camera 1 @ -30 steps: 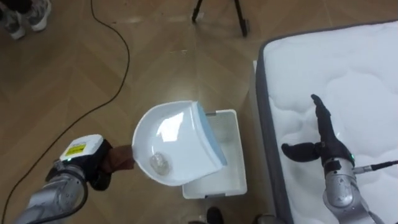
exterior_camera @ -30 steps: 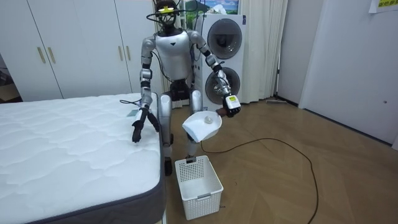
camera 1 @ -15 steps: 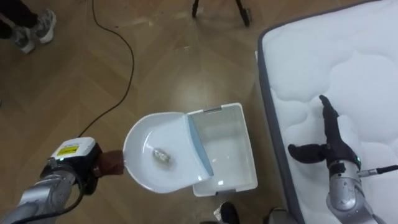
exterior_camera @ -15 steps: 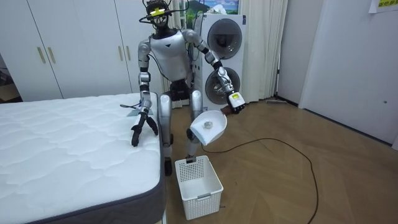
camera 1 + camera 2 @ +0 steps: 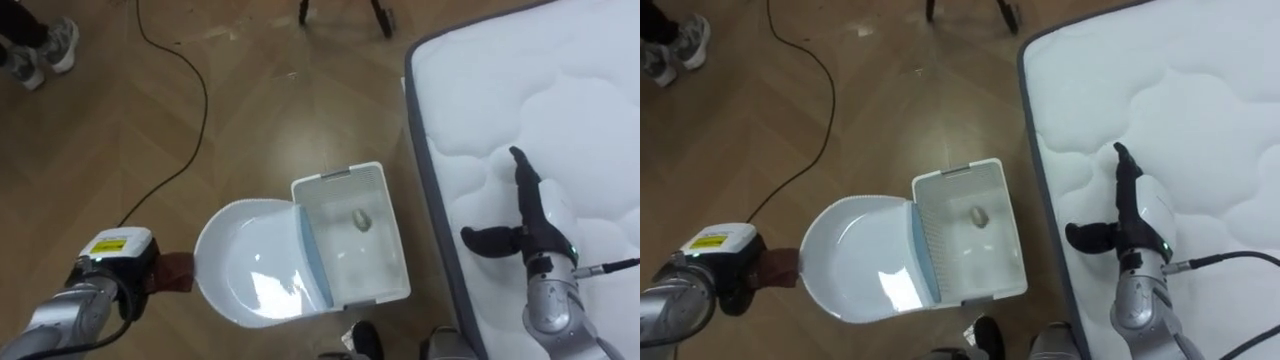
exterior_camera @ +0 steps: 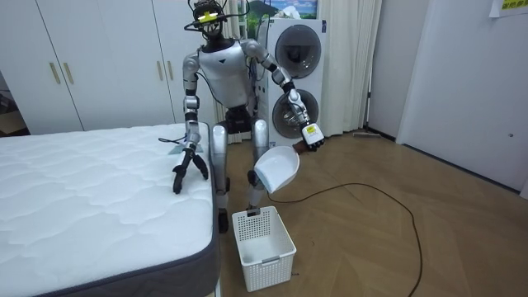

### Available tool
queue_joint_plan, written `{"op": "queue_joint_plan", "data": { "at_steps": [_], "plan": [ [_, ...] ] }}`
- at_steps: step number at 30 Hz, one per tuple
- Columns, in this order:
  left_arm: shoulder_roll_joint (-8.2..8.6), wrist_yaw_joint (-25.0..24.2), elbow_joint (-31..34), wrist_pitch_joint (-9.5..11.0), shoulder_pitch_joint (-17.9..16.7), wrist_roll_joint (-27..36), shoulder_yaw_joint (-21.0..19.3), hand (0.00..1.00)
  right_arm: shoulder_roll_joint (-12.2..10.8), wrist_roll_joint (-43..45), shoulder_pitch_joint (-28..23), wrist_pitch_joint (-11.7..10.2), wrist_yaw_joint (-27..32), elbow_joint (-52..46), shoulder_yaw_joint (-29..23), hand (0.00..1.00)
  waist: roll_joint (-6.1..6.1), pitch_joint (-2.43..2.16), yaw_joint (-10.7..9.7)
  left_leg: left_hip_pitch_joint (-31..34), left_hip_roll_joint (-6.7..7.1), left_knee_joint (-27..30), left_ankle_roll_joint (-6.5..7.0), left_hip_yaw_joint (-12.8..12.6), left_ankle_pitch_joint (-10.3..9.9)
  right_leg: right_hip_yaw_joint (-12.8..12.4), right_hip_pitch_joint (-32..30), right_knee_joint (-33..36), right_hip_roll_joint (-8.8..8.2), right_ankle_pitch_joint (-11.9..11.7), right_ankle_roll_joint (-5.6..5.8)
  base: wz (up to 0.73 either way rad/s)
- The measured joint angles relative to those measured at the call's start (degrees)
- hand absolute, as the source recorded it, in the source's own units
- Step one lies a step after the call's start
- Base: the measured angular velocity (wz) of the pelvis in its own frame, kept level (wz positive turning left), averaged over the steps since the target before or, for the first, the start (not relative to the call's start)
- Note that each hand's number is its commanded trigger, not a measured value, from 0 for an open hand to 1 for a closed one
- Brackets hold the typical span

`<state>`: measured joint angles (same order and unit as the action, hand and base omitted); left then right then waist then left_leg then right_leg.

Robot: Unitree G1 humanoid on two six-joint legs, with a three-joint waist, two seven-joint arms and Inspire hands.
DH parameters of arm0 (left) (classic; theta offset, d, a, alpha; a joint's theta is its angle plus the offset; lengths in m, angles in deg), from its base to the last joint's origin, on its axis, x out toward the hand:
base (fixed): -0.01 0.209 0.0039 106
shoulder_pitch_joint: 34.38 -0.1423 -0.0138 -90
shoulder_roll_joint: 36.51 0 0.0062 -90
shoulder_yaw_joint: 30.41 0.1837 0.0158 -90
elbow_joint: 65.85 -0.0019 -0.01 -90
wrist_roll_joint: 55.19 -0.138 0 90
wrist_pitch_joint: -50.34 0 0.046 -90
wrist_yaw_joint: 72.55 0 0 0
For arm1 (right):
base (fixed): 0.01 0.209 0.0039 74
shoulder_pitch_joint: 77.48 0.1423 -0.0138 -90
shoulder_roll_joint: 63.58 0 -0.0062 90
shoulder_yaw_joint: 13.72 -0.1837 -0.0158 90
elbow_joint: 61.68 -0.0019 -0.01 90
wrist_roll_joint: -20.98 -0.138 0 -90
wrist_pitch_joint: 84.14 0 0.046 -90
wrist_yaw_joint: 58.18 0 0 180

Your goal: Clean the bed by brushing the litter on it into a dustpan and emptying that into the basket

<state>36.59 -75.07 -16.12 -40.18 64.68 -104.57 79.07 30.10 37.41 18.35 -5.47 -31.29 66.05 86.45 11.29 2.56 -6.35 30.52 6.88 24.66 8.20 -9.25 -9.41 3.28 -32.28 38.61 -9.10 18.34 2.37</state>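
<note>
One scrap (image 5: 361, 219) in basket (image 5: 397, 240), right of left hand (image 5: 135, 282) | that hand clasps dustpan (image 5: 245, 260), tipped at basket | right hand (image 5: 530, 220) spread over bed (image 5: 580, 100).

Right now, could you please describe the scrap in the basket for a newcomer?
Beside the white mattress, on the wooden floor, stands a white basket. The small pale crumpled scrap is the one thing inside it, right of the dustpan.

Bright, even indoor light from above leaves a white glare patch inside the dustpan (image 5: 262, 290), a pale sheen on the wooden floor (image 5: 290, 100), the mattress (image 5: 580, 90) almost washed out, and only soft, faint shadows beneath the basket (image 6: 268, 256).
</note>
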Motion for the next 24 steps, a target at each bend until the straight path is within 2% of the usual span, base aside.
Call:
{"op": "queue_joint_plan", "data": {
  "at_steps": [8, 17, 21, 24],
  "plan": [
    [-0.99, -0.82, 0.02, -0.19, -0.06, -2.06, 0.00, 1.00, 0.00, 0.08, -0.02, 0.02, 0.00, -0.03, 0.02, 0.00, -0.11, -0.08, -0.18, 0.15, 0.00, -0.01, 0.02, -0.04, 0.04, -0.10, -0.22, 0.05, 0.01, 0.00, 0.00, 0.00],
    [-1.27, -0.65, 0.03, -0.64, -0.10, -2.02, 0.07, 1.00, 0.05, -0.17, -0.08, 0.02, 0.82, -0.18, 0.96, 0.00, -0.08, -0.13, -0.77, -0.14, -0.02, 0.07, 0.02, -0.06, 0.09, -0.15, 0.08, 0.03, 0.07, 0.00, 0.00, 0.00],
    [-1.49, 0.94, 0.05, -0.19, -0.01, -0.70, 0.07, 1.00, 0.94, -2.68, -0.53, 0.02, 2.14, -0.16, 2.53, 0.00, -0.09, -0.15, -1.09, -0.86, -0.03, 0.02, 0.02, 0.00, 0.09, -0.07, 0.92, -0.20, 0.08, 0.00, 0.00, 0.00],
    [-1.56, 3.31, 0.06, -0.04, -0.23, 1.86, -0.04, 1.00, 0.98, -3.75, -1.73, 0.02, 2.50, -0.17, 2.37, 0.00, -0.24, -0.35, -1.11, -2.19, -0.08, -0.08, 0.02, 0.00, 0.09, -0.08, 2.15, -0.85, 0.17, 0.00, 0.00, -0.01]
  ]
}}
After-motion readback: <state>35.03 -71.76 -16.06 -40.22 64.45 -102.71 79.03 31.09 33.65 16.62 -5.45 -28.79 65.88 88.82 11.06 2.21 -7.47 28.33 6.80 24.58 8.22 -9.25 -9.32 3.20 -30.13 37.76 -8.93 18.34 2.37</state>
